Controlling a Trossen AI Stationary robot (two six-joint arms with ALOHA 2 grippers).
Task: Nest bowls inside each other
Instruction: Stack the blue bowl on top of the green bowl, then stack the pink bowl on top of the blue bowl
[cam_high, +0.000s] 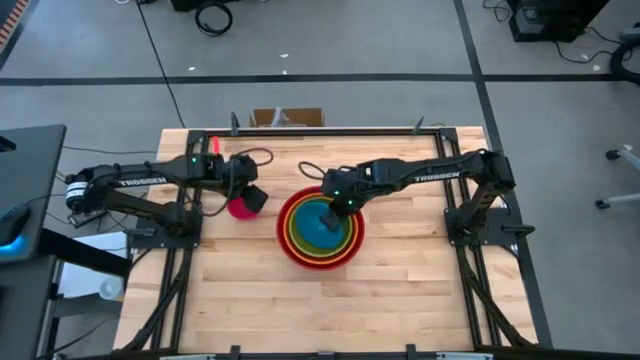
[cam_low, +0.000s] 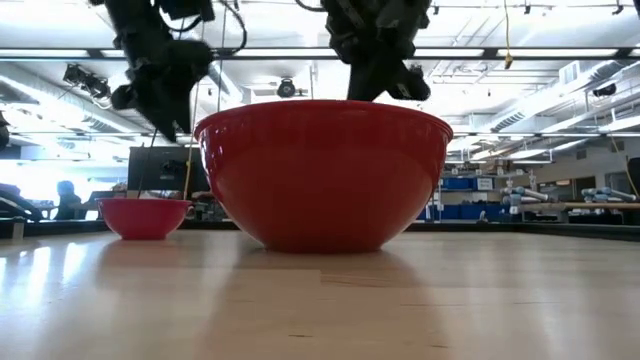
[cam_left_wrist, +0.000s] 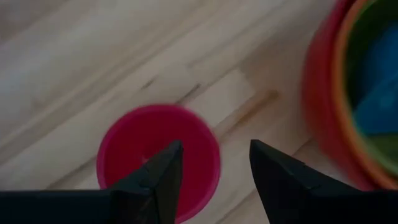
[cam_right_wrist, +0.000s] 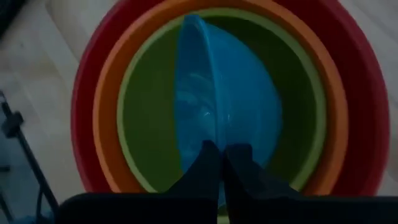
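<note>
Right gripper pinches blue bowl; arms read "TROSSEN".

bright even ceiling strip lights; soft glare on pale wooden table; left wrist view blurred, right wrist view dim, murky.

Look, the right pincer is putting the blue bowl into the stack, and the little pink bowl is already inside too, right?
Not quite. The pink bowl is not in the stack: the high view shows it alone on the table, under the left pincer. The rest is right: the right pincer holds the blue bowl tilted inside the green bowl.
</note>
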